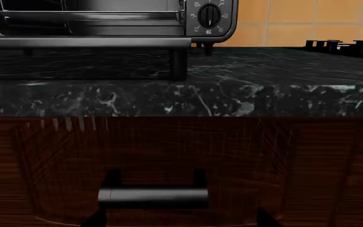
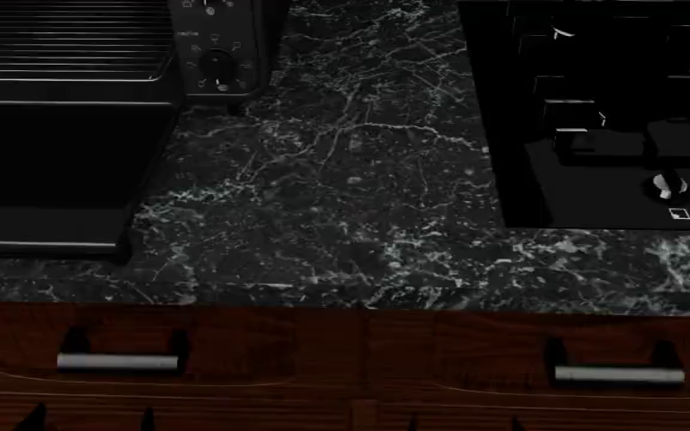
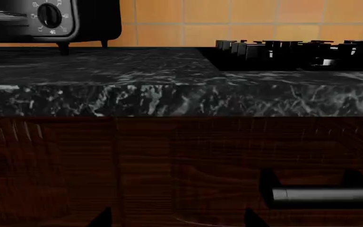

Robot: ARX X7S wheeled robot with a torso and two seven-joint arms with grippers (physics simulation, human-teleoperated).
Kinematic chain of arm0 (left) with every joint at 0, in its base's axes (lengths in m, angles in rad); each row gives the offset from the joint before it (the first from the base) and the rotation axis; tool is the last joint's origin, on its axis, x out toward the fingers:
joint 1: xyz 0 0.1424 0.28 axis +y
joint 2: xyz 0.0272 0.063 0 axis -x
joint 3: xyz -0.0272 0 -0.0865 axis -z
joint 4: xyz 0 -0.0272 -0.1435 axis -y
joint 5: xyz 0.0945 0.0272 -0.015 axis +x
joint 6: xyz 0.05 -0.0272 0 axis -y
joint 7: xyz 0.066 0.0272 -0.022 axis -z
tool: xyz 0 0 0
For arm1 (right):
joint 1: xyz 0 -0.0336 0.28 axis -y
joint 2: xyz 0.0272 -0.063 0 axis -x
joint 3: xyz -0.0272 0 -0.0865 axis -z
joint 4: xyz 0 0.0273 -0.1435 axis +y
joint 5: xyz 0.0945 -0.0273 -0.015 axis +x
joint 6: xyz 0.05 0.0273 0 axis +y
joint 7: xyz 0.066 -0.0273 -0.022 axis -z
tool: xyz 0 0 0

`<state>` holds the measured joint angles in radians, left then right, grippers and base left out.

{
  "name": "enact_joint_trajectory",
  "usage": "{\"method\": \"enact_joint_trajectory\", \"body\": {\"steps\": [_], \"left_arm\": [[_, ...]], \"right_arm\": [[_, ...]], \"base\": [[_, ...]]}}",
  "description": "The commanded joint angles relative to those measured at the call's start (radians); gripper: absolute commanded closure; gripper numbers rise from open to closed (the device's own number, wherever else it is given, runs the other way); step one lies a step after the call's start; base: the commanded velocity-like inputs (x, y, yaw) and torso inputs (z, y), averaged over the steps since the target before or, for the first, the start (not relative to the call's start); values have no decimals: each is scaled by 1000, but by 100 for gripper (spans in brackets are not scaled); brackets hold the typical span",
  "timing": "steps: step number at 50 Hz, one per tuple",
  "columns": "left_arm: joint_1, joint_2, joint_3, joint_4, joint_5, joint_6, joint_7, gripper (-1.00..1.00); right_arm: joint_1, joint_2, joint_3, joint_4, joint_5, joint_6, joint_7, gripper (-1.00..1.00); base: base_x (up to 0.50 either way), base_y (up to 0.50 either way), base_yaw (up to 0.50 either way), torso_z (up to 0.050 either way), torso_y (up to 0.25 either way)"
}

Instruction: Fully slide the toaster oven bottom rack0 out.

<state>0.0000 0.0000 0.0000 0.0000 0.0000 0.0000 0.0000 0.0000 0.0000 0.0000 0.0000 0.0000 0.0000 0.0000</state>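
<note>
Oven [image 2: 69,108] at far left of the head view, door [image 2: 46,193] already dropped flat toward us over the counter [image 2: 345,197]; we read this as the first step done. Inside the mouth we see a wire rack [image 2: 64,40], its thicker front rim just behind the door hinge line, so it sits within the cavity or only barely forward. From this angle we cannot tell whether the grid we see is the bottom rack or the upper one. The left wrist view shows wires [image 1: 87,16] crossing the opening at low height, none reaching out over the lowered door [image 1: 83,42].

Next to the right comes the control panel with its knob [image 2: 216,65], then bare marble, then the stovetop [image 2: 609,108] at far right. Below the counter edge run two drawer handles [image 2: 118,362] [image 2: 618,374].

Neither arm appears above the counter. Both wrist cameras look level at the drawer fronts, with only dark finger tips [image 1: 96,218] [image 3: 102,217] at the frame's lower edge; these stand well apart on each side, so we judge both sets of fingers spread and holding nothing.

Remaining, in our judgement: raise an arm, reach into the opening, take the lower rim and draw it fully out.
</note>
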Motion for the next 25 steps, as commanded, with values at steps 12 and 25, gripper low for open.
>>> {"method": "enact_joint_trajectory", "body": {"steps": [12,25], "left_arm": [[28,-52,15,147,-54,-65,-47,-100],[-97,-119,37,573,-30,-494,-77,-100]], "right_arm": [[16,63,-48,-77,67,115,35,-100],[220,138,-132,-487,30,646,28,-100]], "base": [[0,0,0,0,0],[0,0,0,0,0]]}}
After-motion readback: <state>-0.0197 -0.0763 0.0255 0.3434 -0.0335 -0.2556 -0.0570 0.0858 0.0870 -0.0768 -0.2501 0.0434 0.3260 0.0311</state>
